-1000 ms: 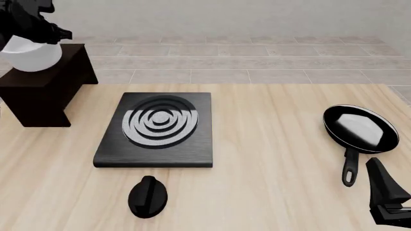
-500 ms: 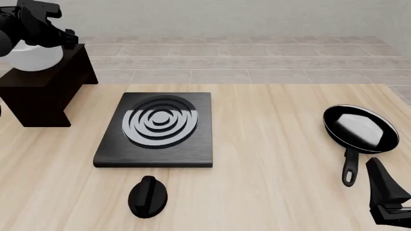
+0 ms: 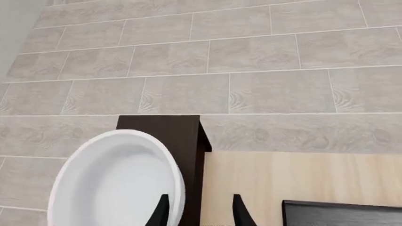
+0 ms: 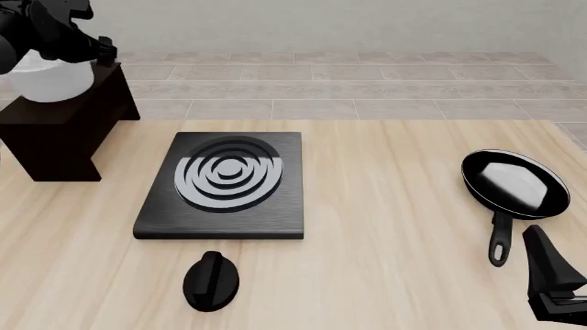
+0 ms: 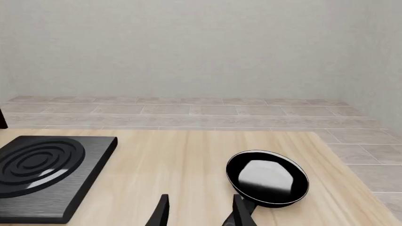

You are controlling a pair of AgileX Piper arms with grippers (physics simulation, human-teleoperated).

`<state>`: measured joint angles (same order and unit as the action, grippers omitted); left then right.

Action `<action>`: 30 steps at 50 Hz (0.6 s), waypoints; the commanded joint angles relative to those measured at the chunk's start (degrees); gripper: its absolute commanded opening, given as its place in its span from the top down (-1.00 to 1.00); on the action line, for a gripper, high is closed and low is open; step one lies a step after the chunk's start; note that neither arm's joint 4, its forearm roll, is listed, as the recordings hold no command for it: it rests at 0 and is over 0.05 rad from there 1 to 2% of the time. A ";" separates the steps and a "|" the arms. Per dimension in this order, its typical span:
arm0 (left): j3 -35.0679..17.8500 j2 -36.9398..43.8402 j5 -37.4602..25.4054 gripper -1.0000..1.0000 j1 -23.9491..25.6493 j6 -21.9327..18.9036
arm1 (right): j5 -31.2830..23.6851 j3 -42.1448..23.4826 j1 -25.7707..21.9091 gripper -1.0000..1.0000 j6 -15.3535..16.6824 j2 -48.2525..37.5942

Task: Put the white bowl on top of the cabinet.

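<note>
One white bowl (image 4: 51, 81) is in view, resting on one dark cabinet (image 4: 64, 127). One wooden table (image 4: 385, 227) carries the rest. On it lies one flat black stove plate (image 4: 225, 185), and that plate shows one set of concentric silver rings (image 4: 227, 172). One black frying pan (image 4: 513, 185) with one handle (image 4: 500, 240) lies on the right side of the table. One small black knob (image 4: 211, 280) with one raised ridge lies in front of the stove plate. Two robot arms appear: the left arm (image 4: 41, 31) and the right arm (image 4: 555, 282), each with one pair of jaws.
</note>
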<state>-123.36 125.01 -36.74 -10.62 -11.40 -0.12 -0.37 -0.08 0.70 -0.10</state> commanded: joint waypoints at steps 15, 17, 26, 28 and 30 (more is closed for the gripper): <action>-3.08 -2.86 -3.22 -1.00 0.44 -1.94 | 0.00 0.00 -0.01 -1.00 0.00 0.00; -3.63 -2.92 -3.55 -1.00 0.43 -2.14 | 0.00 0.00 0.00 -1.00 0.00 0.00; -4.90 -3.31 -4.36 -1.00 0.83 -2.42 | -0.01 0.00 0.01 -1.00 0.01 0.00; -4.74 -3.60 -4.42 -1.00 1.06 -2.30 | 0.00 0.00 0.00 -1.00 0.01 0.00; -4.54 -3.87 -4.43 -1.00 1.20 -2.21 | -0.01 0.00 -0.01 -1.00 0.00 0.00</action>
<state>-127.27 121.96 -40.46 -9.91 -13.49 -0.12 -0.37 -0.08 0.70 -0.10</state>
